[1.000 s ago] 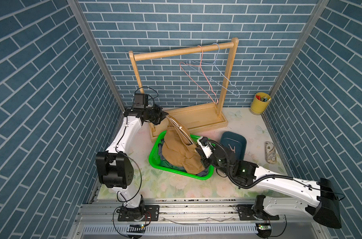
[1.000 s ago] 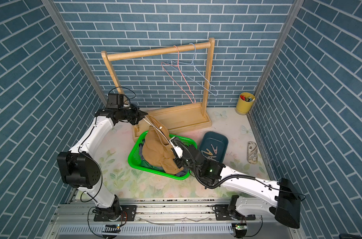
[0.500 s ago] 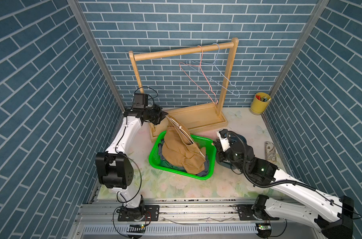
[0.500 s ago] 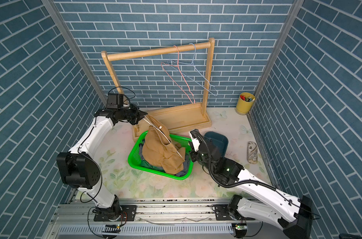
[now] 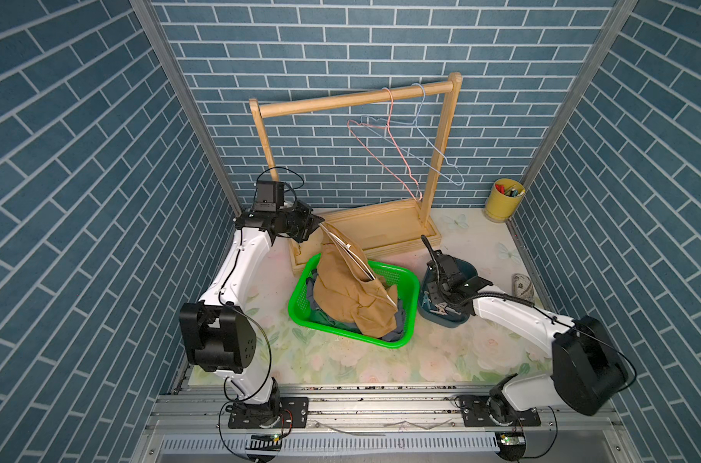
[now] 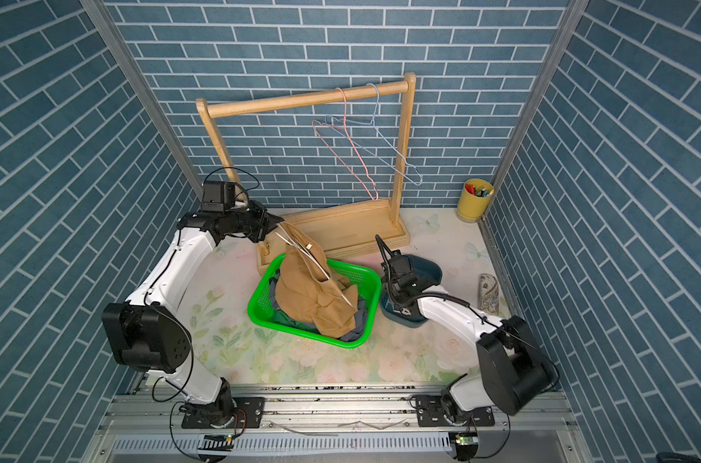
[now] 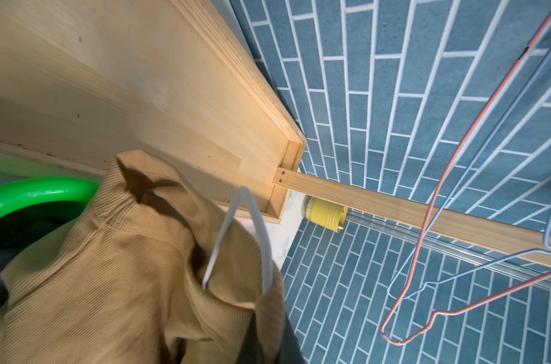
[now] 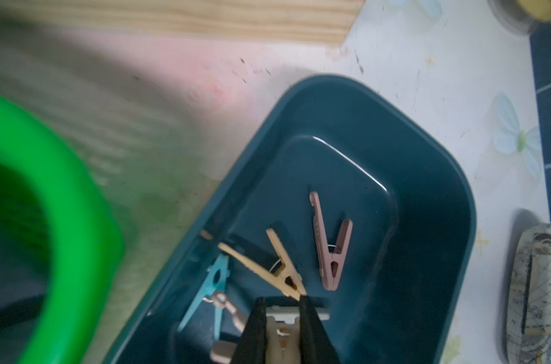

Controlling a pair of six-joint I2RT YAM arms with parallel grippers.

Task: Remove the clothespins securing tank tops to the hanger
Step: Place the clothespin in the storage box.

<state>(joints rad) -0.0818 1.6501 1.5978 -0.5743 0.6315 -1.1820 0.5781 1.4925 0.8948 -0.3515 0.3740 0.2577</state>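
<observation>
A tan tank top [image 5: 348,296] hangs on a white wire hanger [image 5: 352,256] and droops into the green basket [image 5: 300,288]. My left gripper [image 5: 318,224] is shut on the hanger's top end. In the left wrist view the hanger [image 7: 258,220] runs through the tan tank top [image 7: 110,268] down to the gripper [image 7: 269,340]. Grey-blue cloth [image 5: 392,332] lies under it. My right gripper [image 8: 282,310] hovers over the dark teal tray [image 8: 425,220], shut on a pale clothespin [image 8: 282,334]. Tan [image 8: 267,268], pink [image 8: 329,249] and teal [image 8: 211,290] clothespins lie in the tray.
The wooden rack [image 5: 356,98] stands at the back with two bare wire hangers [image 5: 397,152], pink and blue. A yellow cup [image 5: 503,200] sits in the far right corner. A patterned case [image 5: 523,286] lies by the right wall, beside the tray [image 5: 467,270].
My right arm has swung away from the tan top in the basket, rightwards to above the teal tray, carrying a clothespin. The left arm and hanger have stayed put.
</observation>
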